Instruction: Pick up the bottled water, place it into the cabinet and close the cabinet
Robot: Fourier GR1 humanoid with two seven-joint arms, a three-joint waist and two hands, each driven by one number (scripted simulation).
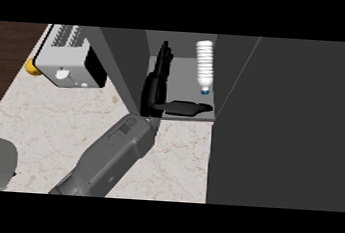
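With the bottled water lying in the cabinet, the open-fingered hand at its nine o'clock should withdraw straight, sparing the bottle, before closing.

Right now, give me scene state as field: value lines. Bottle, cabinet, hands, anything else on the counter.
bottled water: inside the cabinet, blue cap toward the front edge, not held
cabinet: open, dark door panel at the view's right
hand in cabinet: black hand, fingers straight, thumb out toward the bottle, apart from it; which hand it is I cannot tell
other hand: not visible
counter: pale marble
toaster: white, left of the cabinet
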